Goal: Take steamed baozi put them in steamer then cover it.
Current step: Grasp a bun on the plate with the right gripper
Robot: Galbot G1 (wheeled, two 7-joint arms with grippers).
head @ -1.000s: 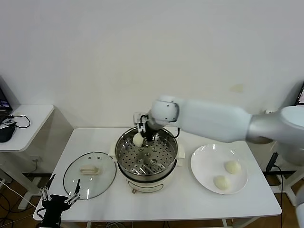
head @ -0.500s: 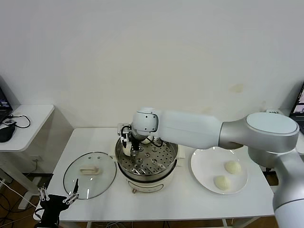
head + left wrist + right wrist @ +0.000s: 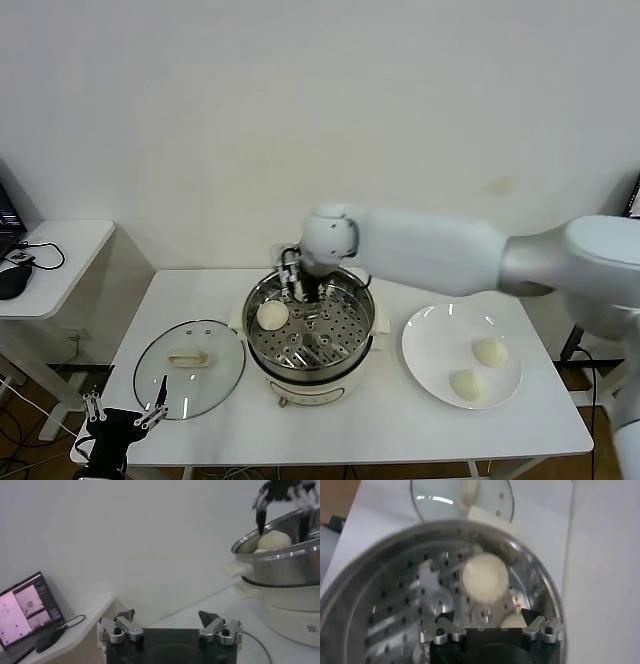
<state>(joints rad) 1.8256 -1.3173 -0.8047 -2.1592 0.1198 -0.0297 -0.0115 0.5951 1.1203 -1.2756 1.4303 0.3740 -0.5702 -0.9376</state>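
The steamer [image 3: 352, 345] stands mid-table on its white base. One baozi [image 3: 272, 315] lies on the perforated floor at the basket's left side, also seen in the right wrist view [image 3: 485, 577]. My right gripper [image 3: 300, 284] hovers over the basket's far rim, open and empty [image 3: 486, 615], with the bun just beyond its tips. Two more baozi [image 3: 490, 352] [image 3: 466, 384] rest on the white plate [image 3: 430, 345] to the right. The cover [image 3: 190, 368] lies flat on the table left of the steamer. My left gripper [image 3: 125, 415] waits open [image 3: 165, 615] at the table's front left corner.
A side table [image 3: 60, 245] with cables and a mouse stands to the left, and a laptop [image 3: 30, 611] sits there. The wall runs close behind the steamer. The table's front edge [image 3: 350, 462] is near the lid and plate.
The right gripper carried a baozi into the left side of the steamer, opened and let it go. It has since drawn back toward the far rim. The left arm stayed still.
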